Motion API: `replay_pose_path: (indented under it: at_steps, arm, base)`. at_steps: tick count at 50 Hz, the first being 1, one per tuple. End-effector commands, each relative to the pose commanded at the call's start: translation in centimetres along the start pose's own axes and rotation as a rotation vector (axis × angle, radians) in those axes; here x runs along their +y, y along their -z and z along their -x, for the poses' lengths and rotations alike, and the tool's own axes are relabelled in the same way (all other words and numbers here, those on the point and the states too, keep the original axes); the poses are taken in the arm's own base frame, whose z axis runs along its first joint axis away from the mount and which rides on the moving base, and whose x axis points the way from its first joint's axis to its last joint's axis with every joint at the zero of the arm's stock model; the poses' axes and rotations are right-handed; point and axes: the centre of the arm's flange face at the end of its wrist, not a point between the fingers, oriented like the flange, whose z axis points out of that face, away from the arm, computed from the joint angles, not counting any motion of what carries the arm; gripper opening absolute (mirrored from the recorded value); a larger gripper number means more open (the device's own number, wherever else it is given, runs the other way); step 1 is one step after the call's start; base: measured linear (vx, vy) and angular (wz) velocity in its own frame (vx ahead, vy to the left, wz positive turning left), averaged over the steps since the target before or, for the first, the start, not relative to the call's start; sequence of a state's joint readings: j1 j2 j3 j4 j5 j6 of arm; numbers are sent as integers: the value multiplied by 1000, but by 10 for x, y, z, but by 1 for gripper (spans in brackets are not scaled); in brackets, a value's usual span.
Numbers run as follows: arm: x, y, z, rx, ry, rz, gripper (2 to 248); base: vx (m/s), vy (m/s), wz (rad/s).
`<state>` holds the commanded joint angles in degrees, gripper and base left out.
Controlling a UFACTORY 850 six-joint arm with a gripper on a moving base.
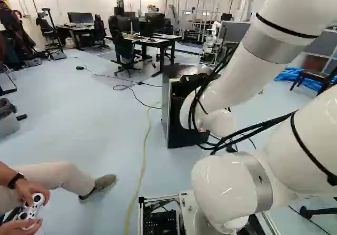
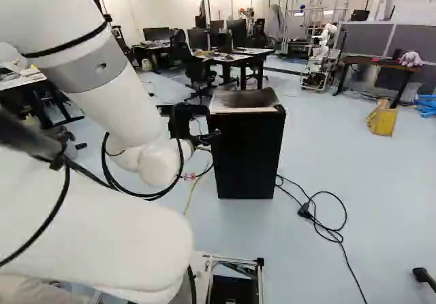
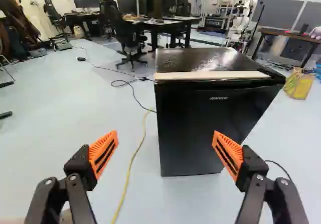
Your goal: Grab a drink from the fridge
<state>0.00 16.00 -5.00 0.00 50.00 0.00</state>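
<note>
chunky white arm (image 1: 237,79), super rounded, with grey bands (image 1: 265,46) and loopy black cables (image 1: 258,126). claw (image 2: 210,123) is black too, with slotted orange pads (image 3: 104,153) and silvery screws (image 3: 72,178).

You can't see inside the fridge (image 3: 200,58) at twelve o'clock, since its door (image 3: 200,133) hides that. In the left base view the arm (image 1: 237,77) covers part of it, and the edge cuts the arm off at one o'clock. Small items on the far surface (image 2: 238,58) at twelve are too tiny to tell.
</note>
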Motion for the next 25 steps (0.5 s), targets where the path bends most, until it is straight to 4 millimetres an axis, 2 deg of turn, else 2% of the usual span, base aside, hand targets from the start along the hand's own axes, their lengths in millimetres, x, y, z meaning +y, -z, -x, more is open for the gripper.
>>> replay_pose_path:
  at_steps: [25]
  arm:
    - [0, 0, 0, 0, 0, 0, 247]
  base:
    - [0, 0, 0]
